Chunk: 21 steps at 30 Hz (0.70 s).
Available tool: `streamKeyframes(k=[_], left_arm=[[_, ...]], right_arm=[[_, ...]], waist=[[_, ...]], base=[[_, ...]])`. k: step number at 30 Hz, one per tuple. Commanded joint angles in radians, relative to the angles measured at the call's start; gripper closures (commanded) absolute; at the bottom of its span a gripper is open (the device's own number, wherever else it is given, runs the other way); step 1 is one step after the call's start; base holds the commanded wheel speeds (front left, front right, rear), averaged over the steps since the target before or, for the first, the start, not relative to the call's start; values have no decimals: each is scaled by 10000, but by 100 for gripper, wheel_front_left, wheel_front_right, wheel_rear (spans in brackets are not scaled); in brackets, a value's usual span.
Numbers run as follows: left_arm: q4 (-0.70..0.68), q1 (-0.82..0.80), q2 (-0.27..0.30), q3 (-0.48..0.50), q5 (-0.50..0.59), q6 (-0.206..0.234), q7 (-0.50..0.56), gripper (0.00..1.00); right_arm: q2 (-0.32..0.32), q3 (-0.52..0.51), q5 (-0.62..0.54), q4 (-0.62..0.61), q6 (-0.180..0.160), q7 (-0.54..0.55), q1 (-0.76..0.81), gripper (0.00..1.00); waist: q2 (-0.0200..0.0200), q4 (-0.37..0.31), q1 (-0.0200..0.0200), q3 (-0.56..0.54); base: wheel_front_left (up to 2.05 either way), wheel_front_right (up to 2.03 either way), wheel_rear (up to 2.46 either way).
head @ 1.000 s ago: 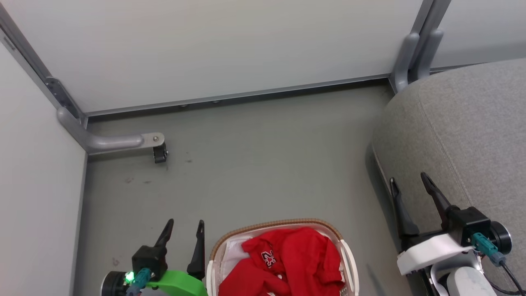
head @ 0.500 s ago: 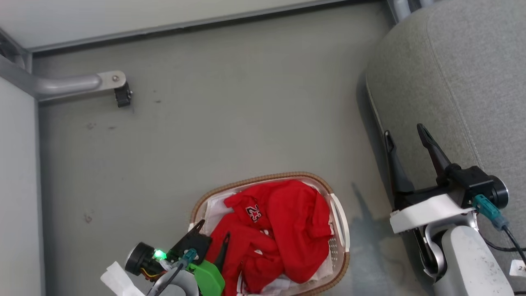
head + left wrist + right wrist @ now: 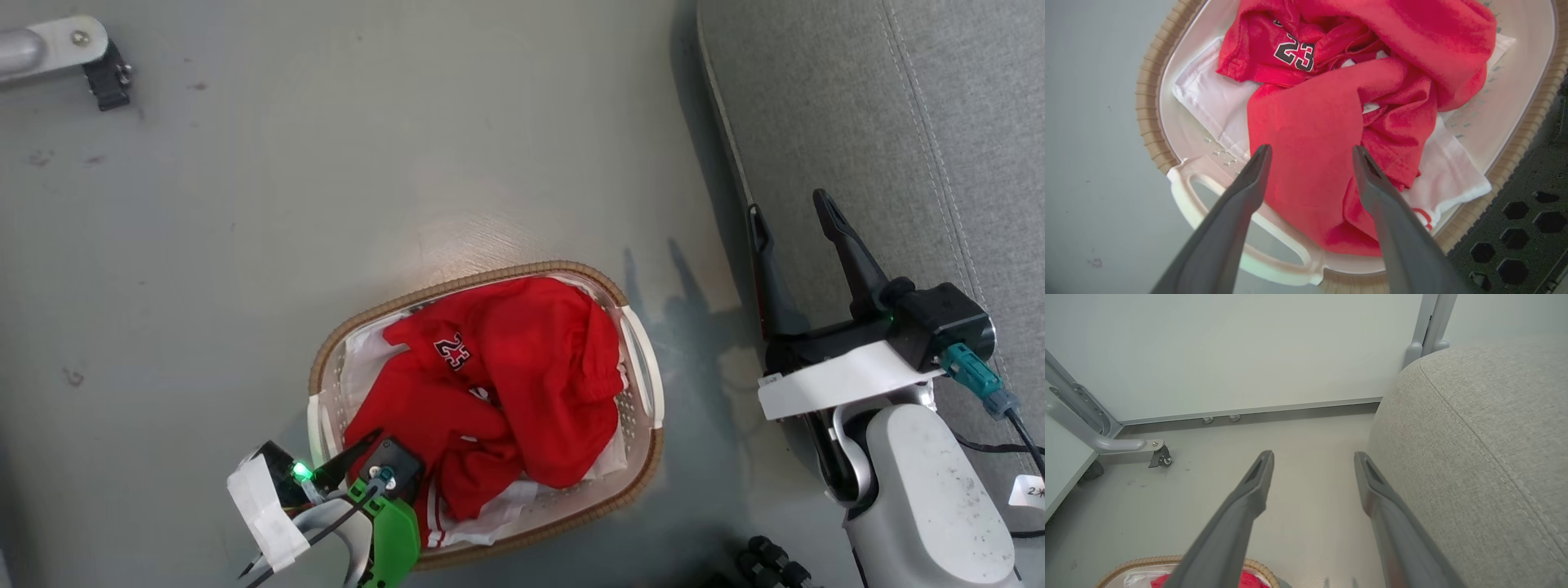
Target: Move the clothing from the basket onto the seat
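At the far left, a small black caster on a grey metal leg stands on the grey floor. Nearer and a little to the right, the left gripper hangs over the near end of the basket, its two dark fingers spread apart and gripping nothing. In the left wrist view the fingertips sit over a broad fold of red cloth; whether they touch it cannot be told. The basket rests on the floor, well to the left of the seat, and all of the clothing lies heaped inside it, crumpled, with a "23" facing up toward the far left of the heap. White clothing shows around and under the red fabric. To the right of the basket, the right gripper is released and empty, its fingers pointing toward the far side beside the seat's rounded left edge. The seat takes up the right, bare grey weave with a stitched seam running near to far.
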Motion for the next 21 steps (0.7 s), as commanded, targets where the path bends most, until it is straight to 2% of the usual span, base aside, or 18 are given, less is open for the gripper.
streamKeyframes(k=[1,9,16,21], left_arm=[[227,-327,76,-47,32,-23,58,0],[1022,-908,313,-322,141,71,265,0],[1243,-1045,551,-318,25,522,392,0],[1345,-1051,640,-257,-161,644,720,0]], right_arm=[[-26,56,90,-54,-3,-22,-160,0],[-26,380,512,-159,-3,-22,-447,0],[-26,590,807,-177,-3,-21,-499,0],[-29,745,958,-149,-3,-21,-432,0]], waist=[[0,-560,-1,740],[0,-1014,-1,1324],[0,-1330,-1,1604],[0,-1454,-1,1589]], base=[[0,0,0],[0,0,0],[0,0,0],[0,0,0]])
